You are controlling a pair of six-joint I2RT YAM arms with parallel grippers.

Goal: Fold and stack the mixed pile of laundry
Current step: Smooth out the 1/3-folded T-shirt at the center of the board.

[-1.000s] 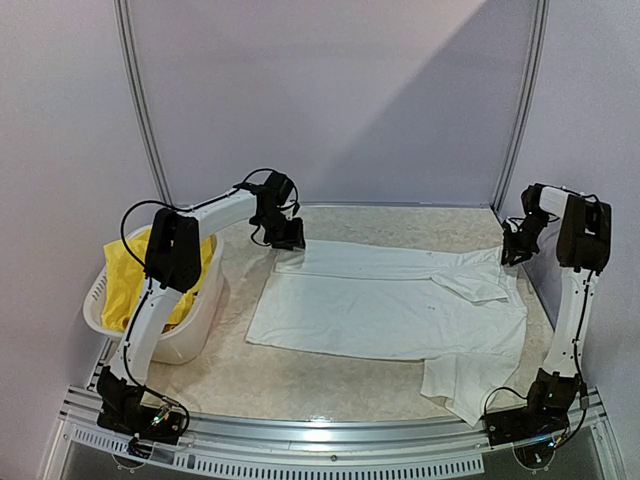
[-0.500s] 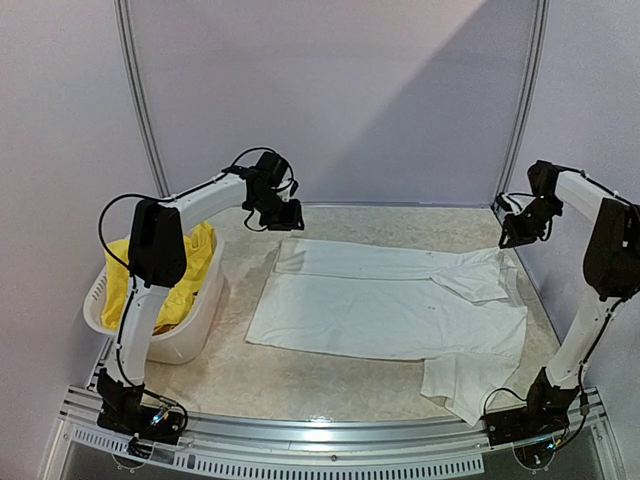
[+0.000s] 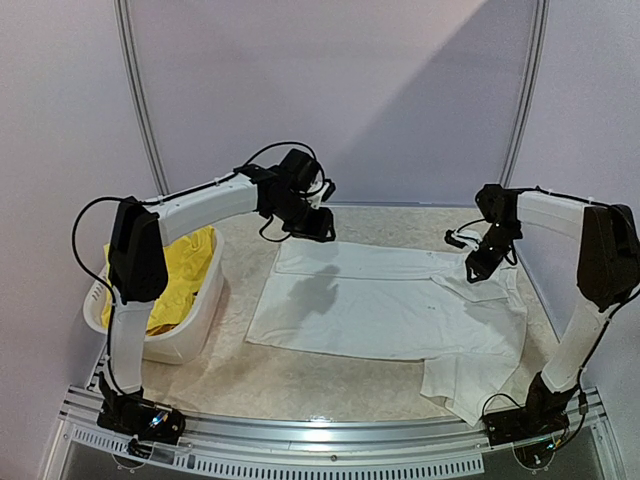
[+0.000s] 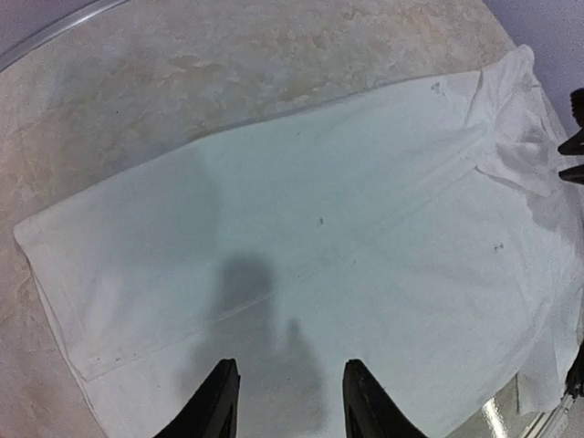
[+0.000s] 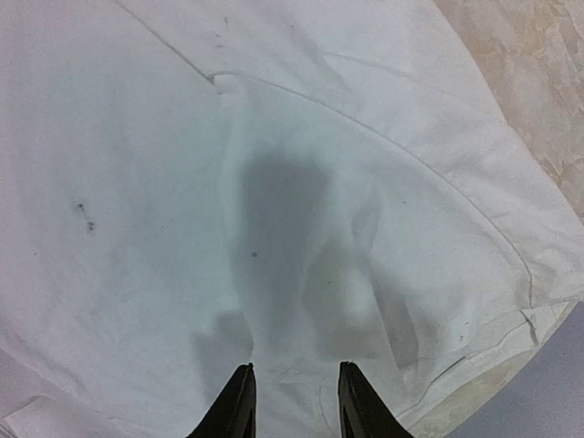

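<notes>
A white T-shirt [image 3: 385,310] lies spread flat across the table, its far edge folded over in a strip, with one sleeve sticking out at the near right. My left gripper [image 3: 320,230] hovers open above the shirt's far left corner; in the left wrist view the gripper [image 4: 290,401] holds nothing over the T-shirt [image 4: 328,237]. My right gripper [image 3: 478,268] hangs open above the far right sleeve; in the right wrist view the gripper [image 5: 294,401] is empty over the wrinkled T-shirt [image 5: 301,182]. Yellow shorts [image 3: 185,275] lie in the basket.
A white slotted basket [image 3: 100,300] stands at the left edge of the table beside the left arm. Bare beige tabletop [image 3: 300,380] runs along the front. Walls and a metal frame close in the back and sides.
The left arm has swung right from the shirt's far left corner to over its far edge. The right arm has moved left from the wall to above the right sleeve.
</notes>
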